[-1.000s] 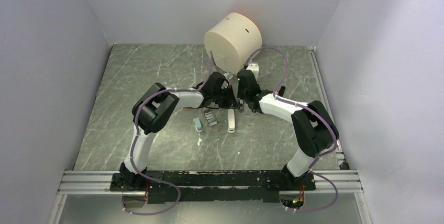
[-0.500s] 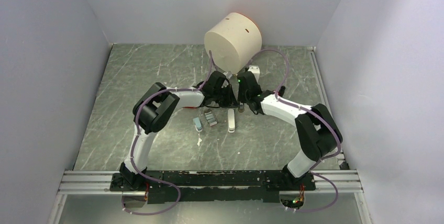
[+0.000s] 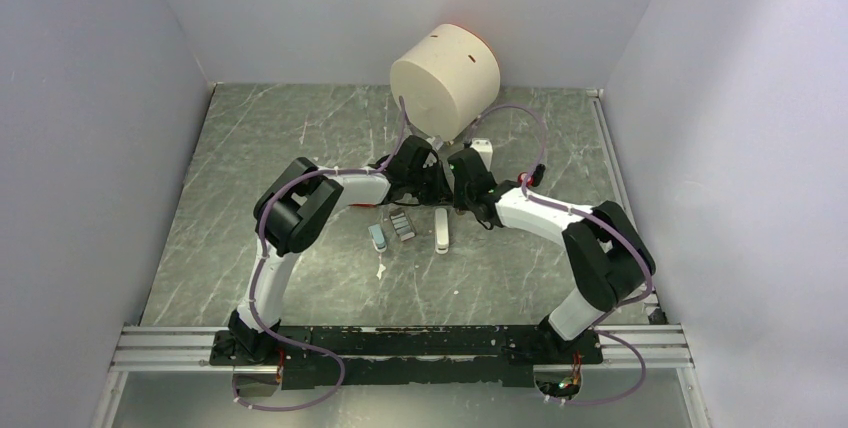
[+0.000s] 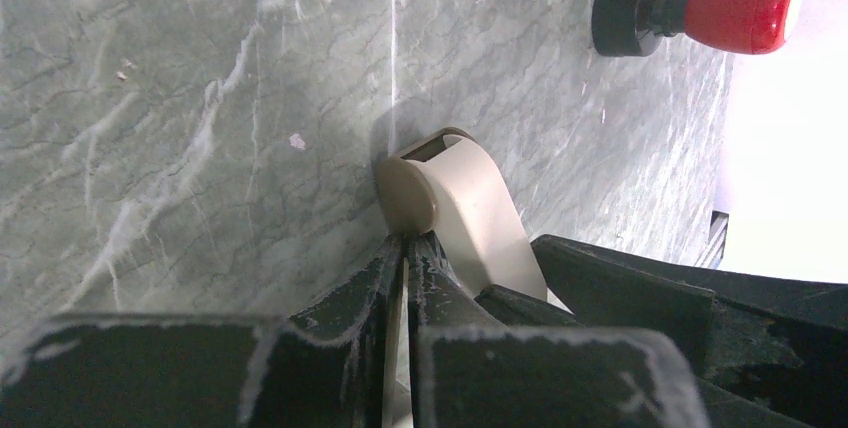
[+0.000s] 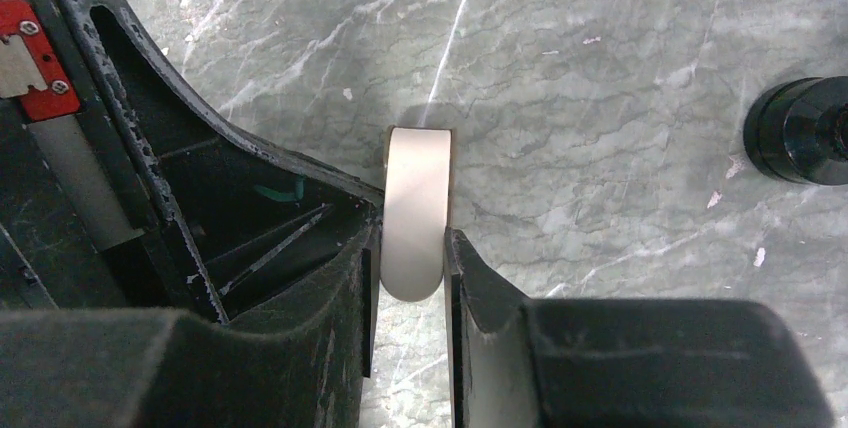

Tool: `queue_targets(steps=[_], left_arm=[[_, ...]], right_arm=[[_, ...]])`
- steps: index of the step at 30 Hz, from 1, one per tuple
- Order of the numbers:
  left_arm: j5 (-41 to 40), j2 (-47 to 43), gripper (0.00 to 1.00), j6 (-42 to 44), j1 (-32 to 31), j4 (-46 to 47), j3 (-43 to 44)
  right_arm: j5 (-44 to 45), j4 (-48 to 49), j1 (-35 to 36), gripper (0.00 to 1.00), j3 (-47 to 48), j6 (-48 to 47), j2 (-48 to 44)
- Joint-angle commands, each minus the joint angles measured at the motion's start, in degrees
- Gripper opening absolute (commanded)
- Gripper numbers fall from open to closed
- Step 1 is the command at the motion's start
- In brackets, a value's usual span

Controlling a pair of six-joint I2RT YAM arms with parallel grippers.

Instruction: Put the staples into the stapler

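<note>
The pale stapler lies mid-table, between both grippers. My right gripper is shut on the stapler's rounded beige arm, one finger on each side. My left gripper has its jaws pressed together just behind the stapler's beige end, with a thin pale strip of it pinched between them. In the top view the left gripper and right gripper meet over that end. The dark staples lie on the table left of the stapler, apart from both grippers.
A small pale box lies left of the staples, with a white scrap nearer the arms. A big beige cylinder stands at the back. A red-handled tool on a black base lies beyond the stapler.
The right arm's wrist has shifted a little toward my base, closer to the left gripper. The left jaws have stayed closed. The stapler and staples have stayed in place.
</note>
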Motion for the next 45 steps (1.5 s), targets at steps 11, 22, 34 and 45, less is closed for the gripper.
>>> queue_targets(steps=[11, 22, 34, 45], left_arm=[[-1.17, -0.16, 0.11, 1.77, -0.5, -3.25, -1.79], [-2.8, -5.13, 0.2, 4.37, 0.18, -6.12, -1.41], [-8.59, -7.92, 0.27, 8.72, 1.41, -12.95, 2.45], [-21.02, -27.3, 0.55, 12.81, 1.75, -21.39, -2.23]], right_arm=[[-1.81, -5.86, 1.05, 0.24, 1.0, 3.46, 6.85], [-0.7, -8.85, 0.98, 0.31, 4.99, 4.57, 5.5], [1.85, -14.45, 0.57, 0.46, 11.72, 4.09, 3.42], [2.68, -15.25, 0.35, 0.9, 5.79, 0.37, -15.71]])
